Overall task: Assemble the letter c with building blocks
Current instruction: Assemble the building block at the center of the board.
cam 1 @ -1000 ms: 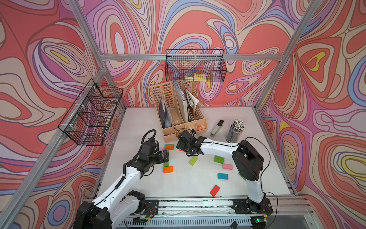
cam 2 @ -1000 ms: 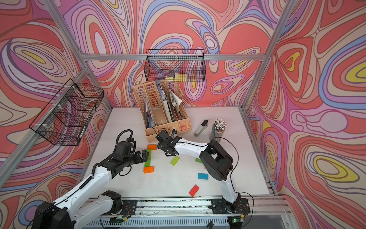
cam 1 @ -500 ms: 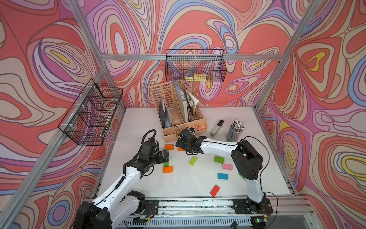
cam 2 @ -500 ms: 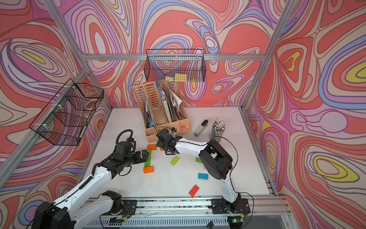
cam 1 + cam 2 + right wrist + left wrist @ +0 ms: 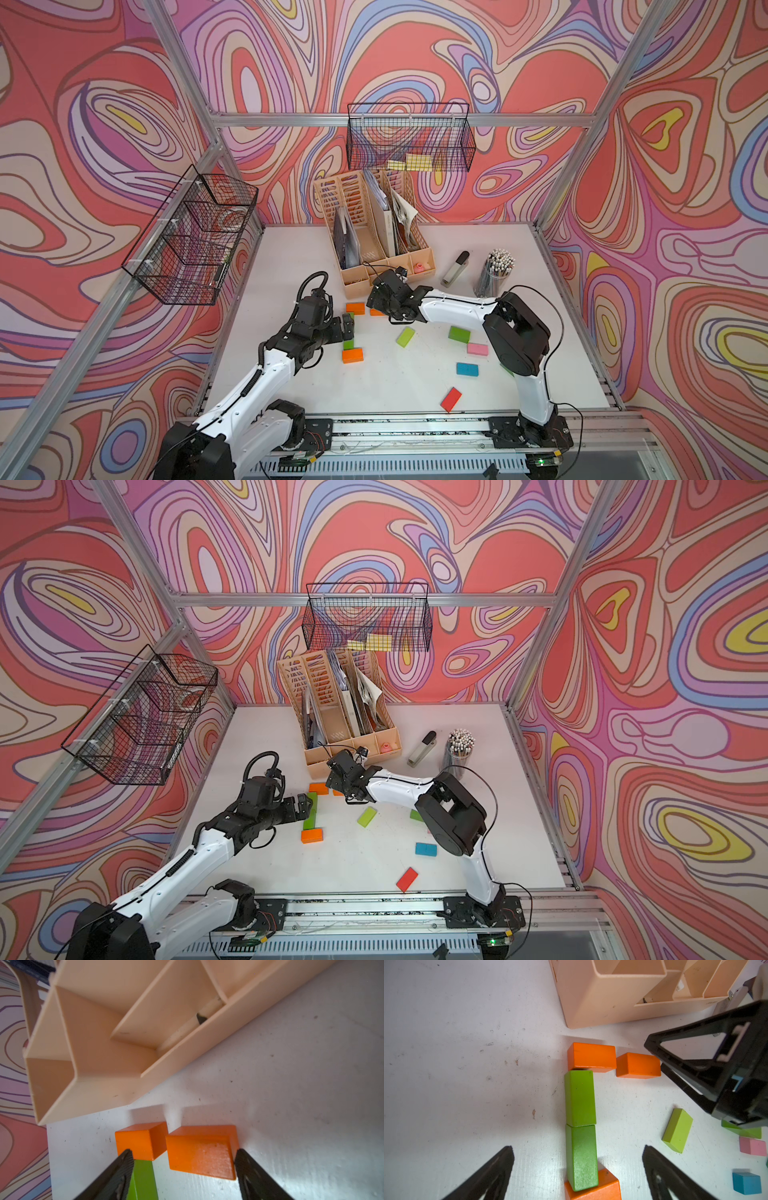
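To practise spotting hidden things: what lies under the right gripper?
An orange block lies on the table inside the open right gripper, beside a second orange block. In both top views the gripper covers most of it.

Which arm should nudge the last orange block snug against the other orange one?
Right, I think. The right fingers stand either side of that orange block, one at its outer end. The left fingers hang open farther off, over the green blocks.
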Motion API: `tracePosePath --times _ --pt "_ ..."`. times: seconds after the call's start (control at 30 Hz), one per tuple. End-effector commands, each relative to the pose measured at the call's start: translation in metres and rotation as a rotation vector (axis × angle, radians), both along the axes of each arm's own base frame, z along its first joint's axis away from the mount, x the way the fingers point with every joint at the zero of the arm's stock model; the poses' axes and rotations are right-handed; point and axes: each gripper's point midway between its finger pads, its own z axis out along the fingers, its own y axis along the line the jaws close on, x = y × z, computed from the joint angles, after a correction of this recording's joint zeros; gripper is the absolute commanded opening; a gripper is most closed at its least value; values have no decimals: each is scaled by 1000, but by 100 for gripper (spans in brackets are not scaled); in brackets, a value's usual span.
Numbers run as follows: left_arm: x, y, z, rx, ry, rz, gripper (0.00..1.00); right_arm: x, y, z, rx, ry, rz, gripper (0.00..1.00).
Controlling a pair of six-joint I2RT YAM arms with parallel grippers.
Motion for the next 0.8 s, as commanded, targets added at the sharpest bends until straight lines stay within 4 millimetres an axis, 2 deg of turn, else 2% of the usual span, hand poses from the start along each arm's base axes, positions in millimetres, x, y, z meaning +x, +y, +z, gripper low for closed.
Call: tracePosePath --times 0.0,0.43,0.67,0.77 --pt "-4 2 -6 13 17 -1 99 2 4 -5 6 -8 19 80" --pt "-4 1 -6 12 16 -2 99 2 8 -7 23 -6 27 80" --pt "-4 2 -6 15 17 0 99 5 -17 9 -75 -61 -25 81" --pt "-4 1 -6 15 17 -2 100 3 -27 8 -122 -54 -39 81"
